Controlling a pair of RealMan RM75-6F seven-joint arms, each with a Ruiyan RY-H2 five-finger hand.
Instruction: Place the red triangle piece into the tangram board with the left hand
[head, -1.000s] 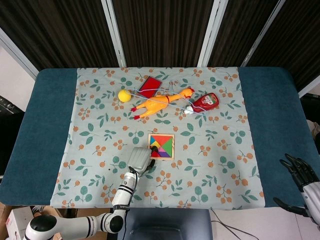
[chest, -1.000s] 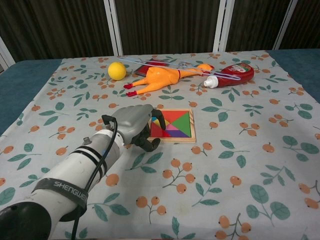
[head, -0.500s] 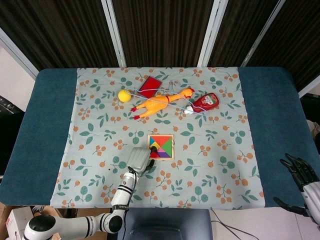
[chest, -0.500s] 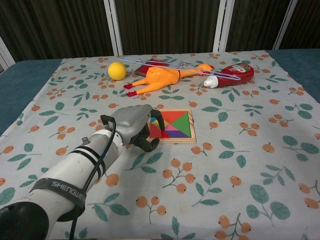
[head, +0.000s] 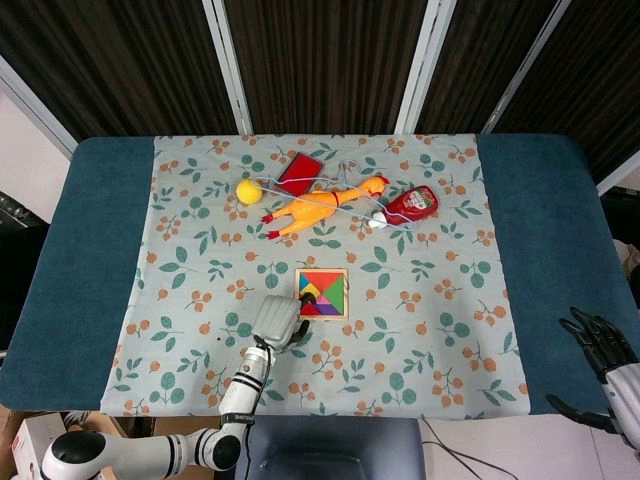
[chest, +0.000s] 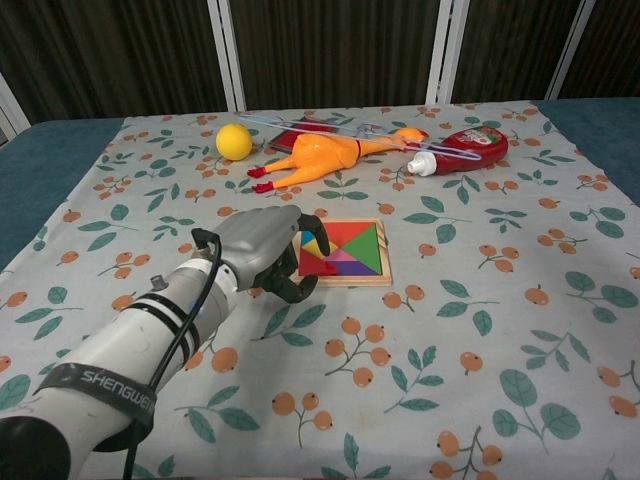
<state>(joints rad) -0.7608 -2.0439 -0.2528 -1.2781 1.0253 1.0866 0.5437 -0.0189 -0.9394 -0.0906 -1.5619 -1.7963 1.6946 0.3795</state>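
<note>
Now the floral cloth-covered tabletop (head: 180, 250) carries a square wooden tangram board (chest: 345, 251) of flat coloured pieces; the red triangle piece (chest: 312, 262) sits at its 8 o'clock corner. The grey left robot hand (chest: 257, 247), fingers curled on nothing, has drawn slightly back toward 7 o'clock. The black right robot hand (head: 600, 345) rests spread wide.

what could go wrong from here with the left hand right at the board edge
1. The left hand has its fingers curled at the left edge of the tangram board; drawing back carelessly might drag or tilt the board.
2. The fingers hide part of the board's left side, but the red triangle piece is in view; whether it lies flat cannot be told, and it may sit proud or still be knocked.
3. A wide sweep forward could reach the rubber chicken.
</note>
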